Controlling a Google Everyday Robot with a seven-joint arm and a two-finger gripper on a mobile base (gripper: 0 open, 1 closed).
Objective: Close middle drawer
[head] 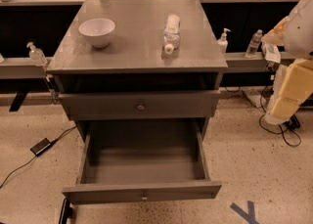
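Observation:
The middle drawer (142,191) of the dark grey cabinet is pulled far out toward me. Its deep grey box (143,152) is empty, and a small round knob (144,197) sits at the centre of its flat front. The top drawer (141,105) above it stands slightly out, with a dark gap under the cabinet top. The lowest drawer is hidden under the open one. My arm hangs at the right edge, and the gripper (279,110) at its lower end is well to the right of the cabinet, about level with the top drawer, touching nothing.
On the cabinet top (132,52) stand a white bowl (97,31) and a lying plastic bottle (171,32). Pump bottles (36,54) (223,40) and a water bottle (253,43) stand on ledges behind. A power brick and cable (40,146) lie on the left floor, and blue tape (247,212) marks the floor at lower right.

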